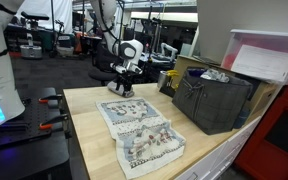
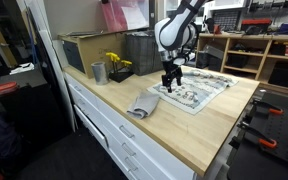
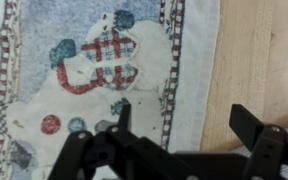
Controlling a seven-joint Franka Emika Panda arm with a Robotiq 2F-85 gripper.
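A white cloth with a blue and red printed pattern (image 1: 134, 120) lies flat on the wooden tabletop (image 1: 84, 120); it also shows in an exterior view (image 2: 196, 92). My gripper (image 1: 122, 88) hangs low over the cloth's end, seen also in an exterior view (image 2: 170, 82). In the wrist view the gripper (image 3: 184, 125) is open and empty. One finger is over the cloth (image 3: 104, 70) and the other is over bare wood (image 3: 264, 60), so the jaws straddle the cloth's bordered edge. The fingertips do not touch it.
A folded grey cloth (image 2: 142, 104) lies beside the patterned one near the table edge. A dark grey crate (image 1: 212, 100) stands on the table. A metal cup (image 2: 99, 72) and a black holder with a yellow item (image 2: 117, 64) stand beside a bin (image 2: 84, 48).
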